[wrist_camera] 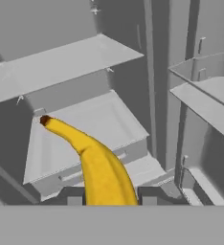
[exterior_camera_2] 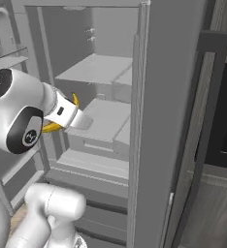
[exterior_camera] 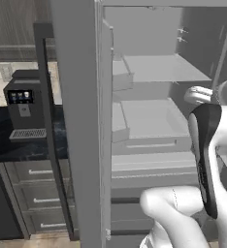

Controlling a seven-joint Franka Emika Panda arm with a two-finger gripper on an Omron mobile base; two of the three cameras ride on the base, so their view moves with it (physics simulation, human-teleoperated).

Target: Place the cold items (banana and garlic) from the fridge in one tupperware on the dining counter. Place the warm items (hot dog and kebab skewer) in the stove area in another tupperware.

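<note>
The gripper [wrist_camera: 111, 198] was closed on the banana [wrist_camera: 97, 165], which rose between its 2 dark fingertips [wrist_camera: 73, 196] and curved ahead toward the open fridge [wrist_camera: 75, 62]. A white shelf [wrist_camera: 71, 134] lay just beyond the banana's brown tip, another higher up.

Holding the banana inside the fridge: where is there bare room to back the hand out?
The gripper is shut on the banana. The fridge shelves beside it look bare. Free passage is between the two open doors; the door bins crowd one side.
</note>
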